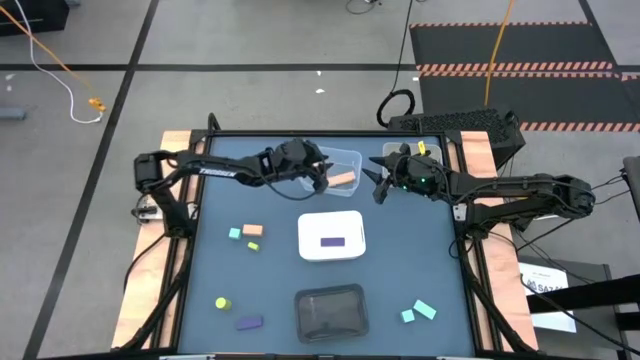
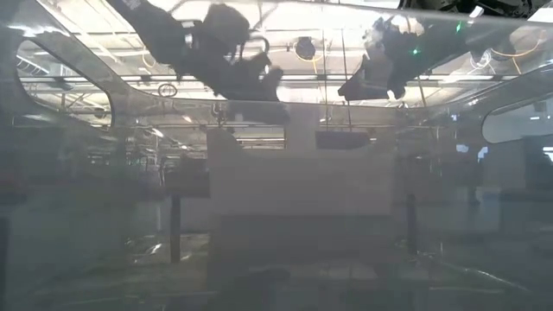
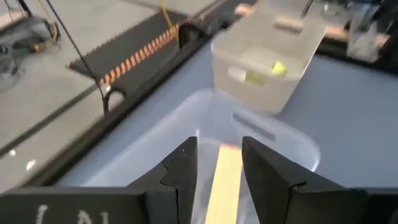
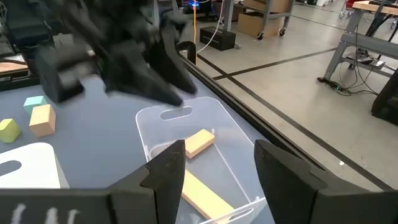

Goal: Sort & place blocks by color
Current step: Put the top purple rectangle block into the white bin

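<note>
My left gripper hangs open over the clear tray. In the left wrist view a salmon-orange bar shows between its fingers, lying on the tray floor. The right wrist view shows that bar and a shorter orange block in the tray, with the left gripper above them. My right gripper is open and empty, just right of the clear tray. A purple bar lies in the white tray. Yellow-green pieces sit in the grey-beige tray.
The black tray sits near the front edge. Loose blocks lie on the dark mat: teal, orange and yellow-green at left, a yellow-green cylinder and purple bar at front left, two teal pieces at front right.
</note>
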